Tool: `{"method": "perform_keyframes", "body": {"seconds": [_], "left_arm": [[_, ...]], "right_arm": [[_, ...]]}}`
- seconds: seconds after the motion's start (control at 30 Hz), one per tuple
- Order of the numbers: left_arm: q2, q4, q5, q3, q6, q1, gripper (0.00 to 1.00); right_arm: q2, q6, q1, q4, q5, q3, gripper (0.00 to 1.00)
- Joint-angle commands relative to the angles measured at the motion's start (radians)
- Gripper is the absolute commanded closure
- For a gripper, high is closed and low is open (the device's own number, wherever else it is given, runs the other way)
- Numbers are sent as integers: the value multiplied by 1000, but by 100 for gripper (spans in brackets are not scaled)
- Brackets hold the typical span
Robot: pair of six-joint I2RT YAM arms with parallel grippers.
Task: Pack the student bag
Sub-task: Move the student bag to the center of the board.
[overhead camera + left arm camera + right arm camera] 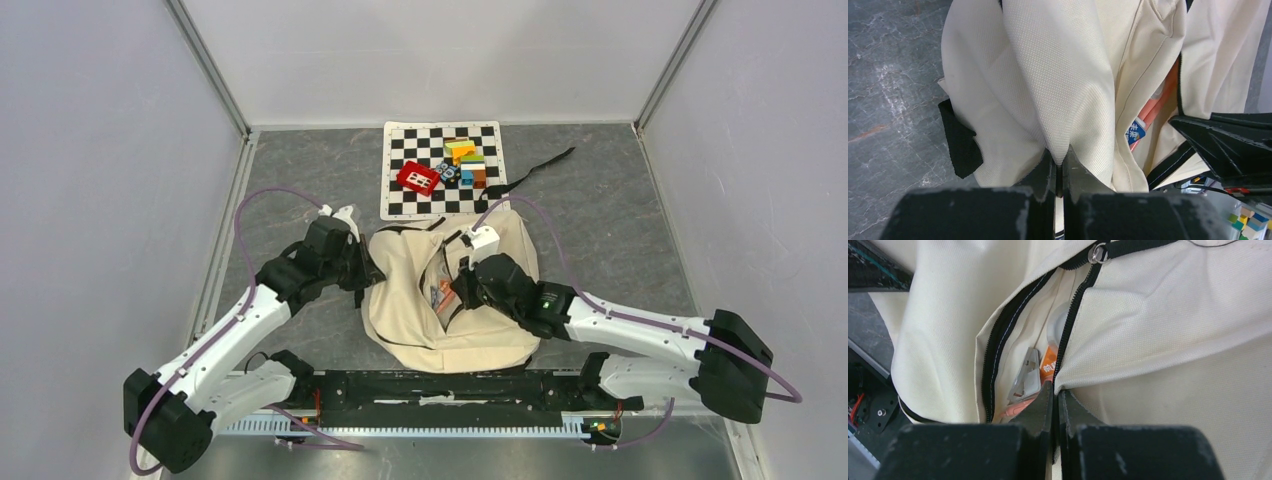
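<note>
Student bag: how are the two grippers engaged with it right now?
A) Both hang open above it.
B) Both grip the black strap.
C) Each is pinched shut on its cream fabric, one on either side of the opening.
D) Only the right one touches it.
C: the left gripper is shut on a fold of the student bag, and the right gripper pinches its edge beside the zipper.
</note>
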Motion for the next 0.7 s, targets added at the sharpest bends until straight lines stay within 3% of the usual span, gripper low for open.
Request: {"method": "perform_keyframes", "body": {"seconds": [0.0,0.2,0.4,0.67], "left_arm": [[-52,3,-4,23,32,1,98],[-134,-8,29,113,6,4,98],[-141,140,246,179,-123,4,98],[-113,156,330,398,-159,4,98]], "right_arm": [[-53,32,11,97,67,59,100],[0,33,18,111,4,79,100],[77,51,25,135,-97,109,100],[-102,-6,24,-54,133,136,100]]}}
